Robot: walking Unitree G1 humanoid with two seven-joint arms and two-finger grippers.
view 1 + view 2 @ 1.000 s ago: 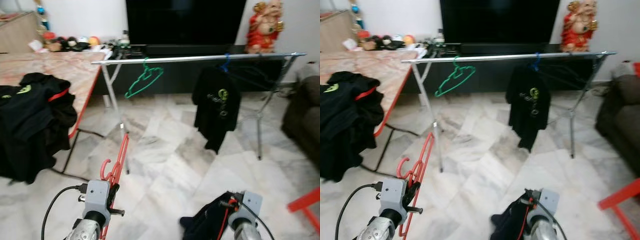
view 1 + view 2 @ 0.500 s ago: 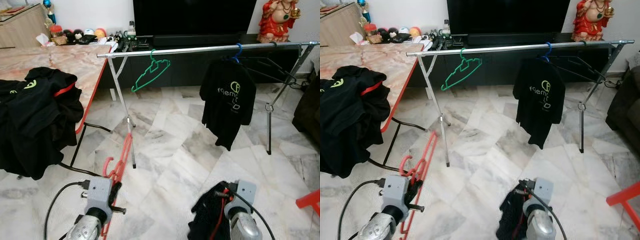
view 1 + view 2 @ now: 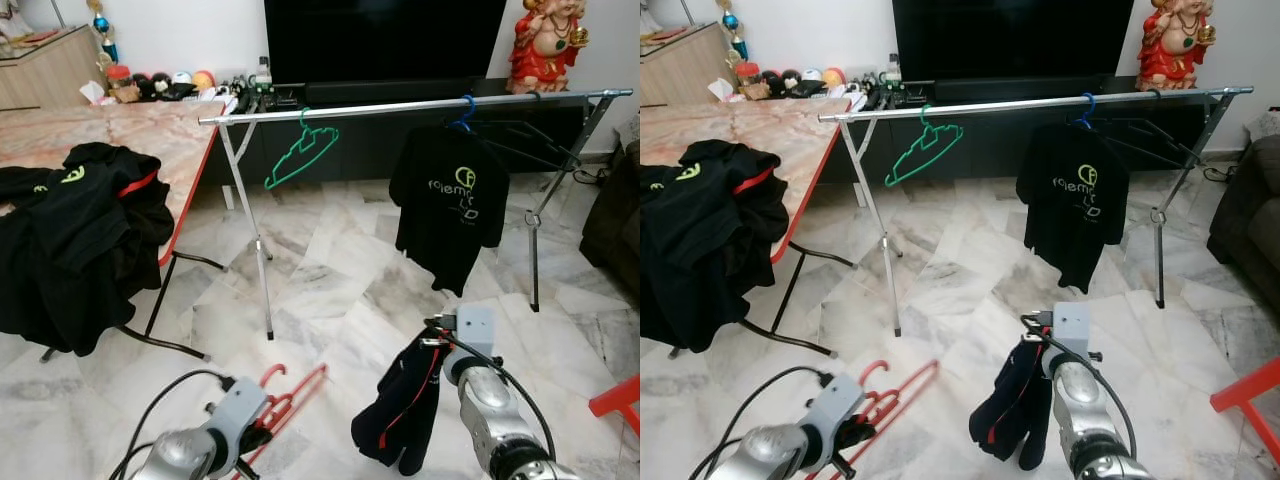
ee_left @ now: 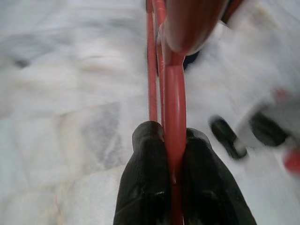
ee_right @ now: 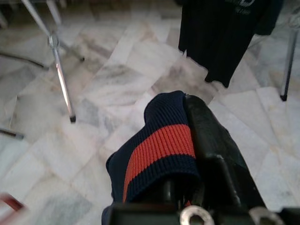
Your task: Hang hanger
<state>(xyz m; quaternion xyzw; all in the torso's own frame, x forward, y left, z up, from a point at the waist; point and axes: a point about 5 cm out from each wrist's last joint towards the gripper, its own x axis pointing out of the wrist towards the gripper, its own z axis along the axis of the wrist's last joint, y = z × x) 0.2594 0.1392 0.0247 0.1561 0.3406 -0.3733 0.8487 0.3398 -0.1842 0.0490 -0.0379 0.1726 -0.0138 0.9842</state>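
My left gripper (image 3: 258, 432) is low at the front left, shut on a red hanger (image 3: 292, 392) that lies tilted toward the right in the air. In the left wrist view the black fingers (image 4: 145, 178) pinch the red bar (image 4: 173, 117). My right gripper (image 3: 434, 350) is shut on a dark garment with a red stripe (image 3: 398, 412), which hangs from it; its ribbed collar (image 5: 159, 145) lies over one finger (image 5: 211, 140). Ahead stands a silver clothes rail (image 3: 400, 105) with a green hanger (image 3: 300, 155) and a black T-shirt (image 3: 450, 205) on a blue hanger.
To the left is a marble-topped table with a red edge (image 3: 190, 190), and a heap of black clothes (image 3: 70, 230) hangs over it. A dark TV cabinet (image 3: 390, 90) stands behind the rail, a sofa (image 3: 615, 220) at the right, a red frame (image 3: 615, 400) at the lower right.
The red hanger has swung from pointing forward to lying tilted toward the right, lower down. My right arm has lifted the dark garment up and forward.
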